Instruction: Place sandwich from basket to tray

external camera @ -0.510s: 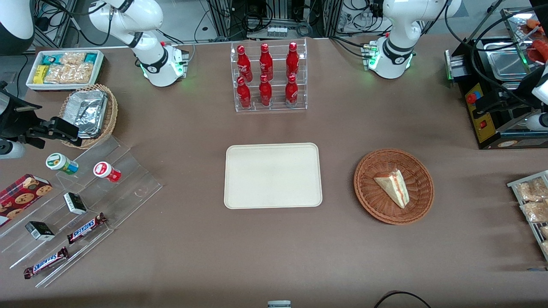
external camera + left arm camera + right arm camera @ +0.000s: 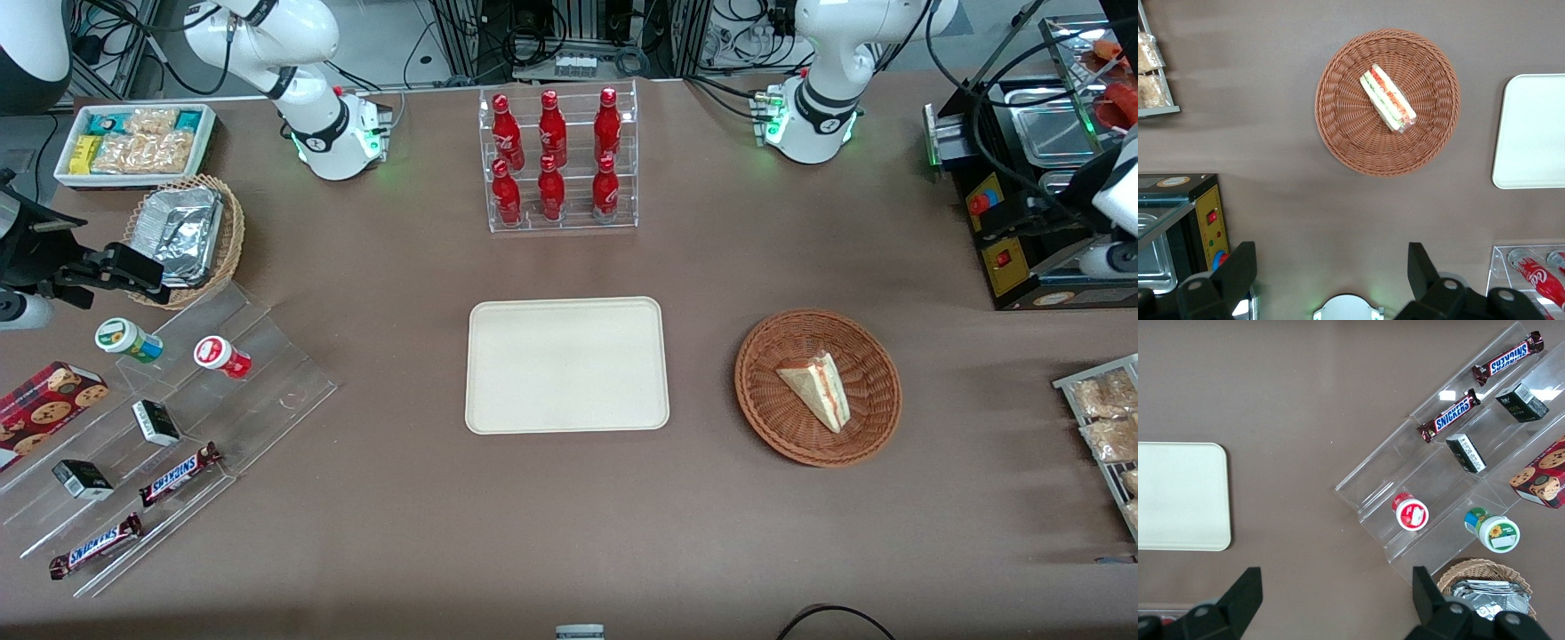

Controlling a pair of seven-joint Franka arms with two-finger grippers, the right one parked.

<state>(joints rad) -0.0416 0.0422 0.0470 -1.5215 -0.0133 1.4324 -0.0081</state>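
The sandwich (image 2: pixel 816 390) lay in the basket (image 2: pixel 766 418), beside the bare tray (image 2: pixel 567 365) on the table (image 2: pixel 569 524). The claw (image 2: pixel 1331 267) hung spread, pinching nothing, high above the table, well apart from the basket.

The gripper (image 2: pixel 1331 277) is cut off by the left wrist view's edge: only its two dark, spread fingers (image 2: pixel 1238 270) show, above the table and away from the basket. The tray (image 2: pixel 1531 131) and the red bottles (image 2: pixel 1538 277) are also cropped there. In the front view the working arm (image 2: pixel 1107 213) runs off frame.
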